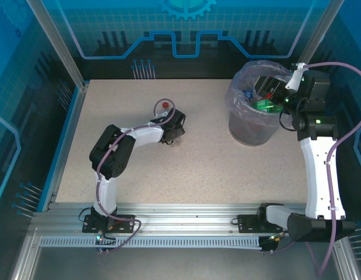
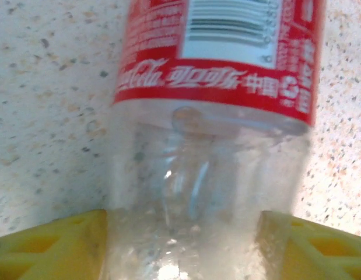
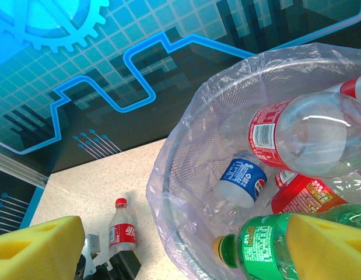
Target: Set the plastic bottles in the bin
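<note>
Speckled bench (image 1: 215, 175) sits inside blue walls. One red-label bottle (image 2: 215, 70) stands on it, a little toward 11 o'clock from the middle. The left gripper (image 2: 183, 245) has its jaws closing around the bottle's low part, ready to lift it. The bin (image 1: 250, 128) waits at 2 o'clock, so the trip is short. The right gripper (image 3: 186, 245) hangs over it, jaws wide apart, holding nothing. A green bottle (image 3: 256, 242) lies inside.
</note>
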{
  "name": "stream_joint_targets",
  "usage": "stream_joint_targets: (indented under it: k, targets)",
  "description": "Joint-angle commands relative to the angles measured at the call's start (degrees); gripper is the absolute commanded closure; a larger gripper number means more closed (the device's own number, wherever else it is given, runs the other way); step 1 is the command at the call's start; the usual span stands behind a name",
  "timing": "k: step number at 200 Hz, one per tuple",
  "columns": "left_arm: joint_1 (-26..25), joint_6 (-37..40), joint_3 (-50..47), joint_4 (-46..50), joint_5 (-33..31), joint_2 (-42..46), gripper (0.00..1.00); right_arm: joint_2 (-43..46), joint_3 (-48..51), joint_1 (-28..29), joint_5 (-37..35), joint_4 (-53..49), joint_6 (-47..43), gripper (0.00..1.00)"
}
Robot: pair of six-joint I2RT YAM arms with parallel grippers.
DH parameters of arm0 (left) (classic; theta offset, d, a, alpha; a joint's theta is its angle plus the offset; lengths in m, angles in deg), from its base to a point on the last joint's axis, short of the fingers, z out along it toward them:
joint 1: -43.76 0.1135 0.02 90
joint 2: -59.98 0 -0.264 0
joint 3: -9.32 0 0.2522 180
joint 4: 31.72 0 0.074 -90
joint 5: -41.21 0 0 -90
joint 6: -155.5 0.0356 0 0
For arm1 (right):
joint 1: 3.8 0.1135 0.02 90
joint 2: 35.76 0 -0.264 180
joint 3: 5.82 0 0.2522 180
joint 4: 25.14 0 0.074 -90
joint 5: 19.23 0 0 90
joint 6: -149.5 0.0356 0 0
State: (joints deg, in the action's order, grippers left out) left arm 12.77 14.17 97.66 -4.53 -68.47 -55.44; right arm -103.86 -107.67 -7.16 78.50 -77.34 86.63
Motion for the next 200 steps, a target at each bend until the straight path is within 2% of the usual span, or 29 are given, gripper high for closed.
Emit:
stream_joint_targets:
  k: [1,27,51,74,94,104,122,164,200]
  targets:
    - [-0.22,4.77,-1.20,0.45,-0.11,4.53,0.38,1.03,-0.08,1.40,-0.43,-1.34,0.27,0.10]
    - [-0.10,12.37,-2.63,-0.80,0.14,9.28,0.43,1.39,-1.24,2.99,-0.68,-2.62,0.31,0.10]
    - [1.32,23.37,-4.20,-3.22,6.37,14.66,0.46,0.37,-3.23,7.72,-1.80,-3.40,-0.02,0.10]
    - [5.16,29.15,-7.68,-6.14,19.09,20.30,0.48,-2.36,-5.21,15.74,-4.46,-2.35,0.17,0.10]
    - [9.00,33.56,-12.35,-11.59,32.15,24.75,0.56,-5.97,-5.44,21.31,-4.11,0.43,1.90,0.10]
    - [10.07,36.32,-14.32,-13.57,36.90,26.80,0.60,-7.91,-5.26,23.60,-3.95,2.11,2.85,0.10]
    - [10.66,40.59,-17.79,-16.84,42.74,29.99,0.60,-11.57,-5.23,27.12,-3.20,5.07,4.39,0.11]
    - [10.70,39.04,-24.69,-28.85,51.69,33.44,0.63,-20.50,-5.38,31.85,1.84,13.47,8.99,0.11]
    - [10.64,34.43,-28.83,-40.41,55.00,34.73,0.61,-21.74,-2.70,31.98,-2.33,14.86,10.06,0.10]
